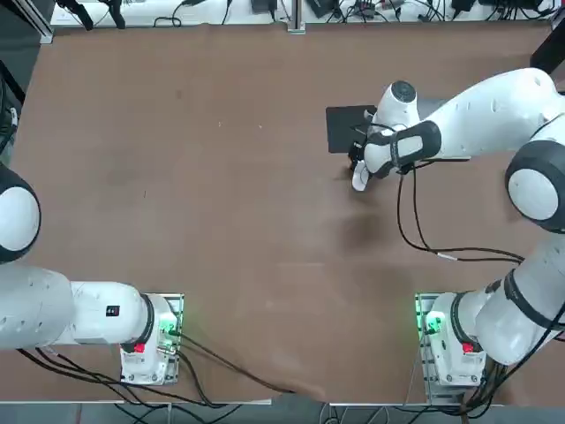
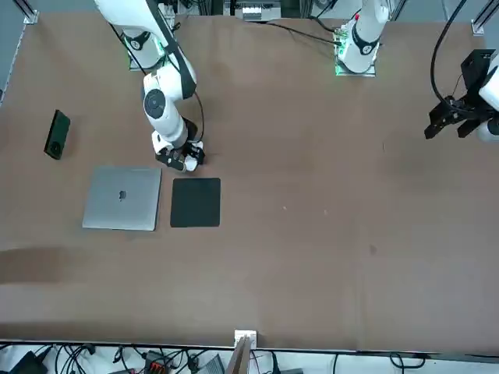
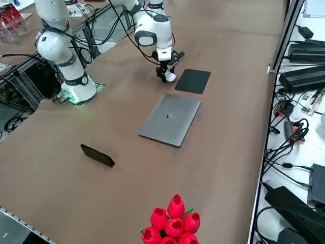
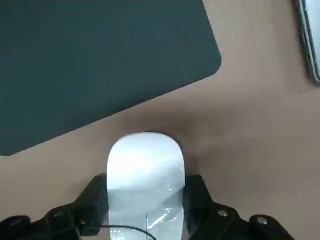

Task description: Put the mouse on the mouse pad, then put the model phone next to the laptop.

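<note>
The two dark fingers (image 4: 197,192) of the right gripper (image 4: 146,200) stand on either side of the mouse (image 4: 146,175), their pads against its flanks, so they appear to be grasping it, though a firm squeeze cannot be told for sure. The mouse, white and glossy, sits low at the brown surface (image 1: 203,212) just off the near edge of the mouse pad (image 4: 90,65), not on it; whether it touches the surface cannot be told. In the front view the right gripper (image 2: 185,160) points down just behind the mouse pad (image 2: 195,202), with the mouse (image 2: 190,164) showing white between its fingers. Beside the pad, with a narrow strip of surface between them, lies the laptop (image 2: 122,198), closed, its logo up. The model phone (image 2: 57,133) stands on its long edge well apart from both, beyond the laptop on the side away from the pad. From the right side, a bunch of red tulips (image 3: 172,221) stands at the near edge of the surface, far from the laptop (image 3: 170,119).
</note>
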Controlling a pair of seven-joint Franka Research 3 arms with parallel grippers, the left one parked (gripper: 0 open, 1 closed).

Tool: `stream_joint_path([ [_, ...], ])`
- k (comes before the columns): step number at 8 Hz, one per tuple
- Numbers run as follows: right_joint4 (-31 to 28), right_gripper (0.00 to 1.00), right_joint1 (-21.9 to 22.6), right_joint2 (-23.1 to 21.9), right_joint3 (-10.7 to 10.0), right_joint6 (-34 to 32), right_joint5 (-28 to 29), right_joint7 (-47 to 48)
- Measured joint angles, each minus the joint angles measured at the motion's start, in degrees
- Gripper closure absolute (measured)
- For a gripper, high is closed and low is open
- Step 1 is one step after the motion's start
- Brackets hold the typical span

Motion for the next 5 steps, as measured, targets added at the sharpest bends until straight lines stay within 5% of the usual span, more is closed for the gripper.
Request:
stream_joint_path([
  [2,5.63,0.21,0.0,-0.79,-1.72,-9.34,-0.91,-1.33],
  [5,23.64,0.21,-0.8,1.11,-5.71,-31.71,-7.75,-7.44],
])
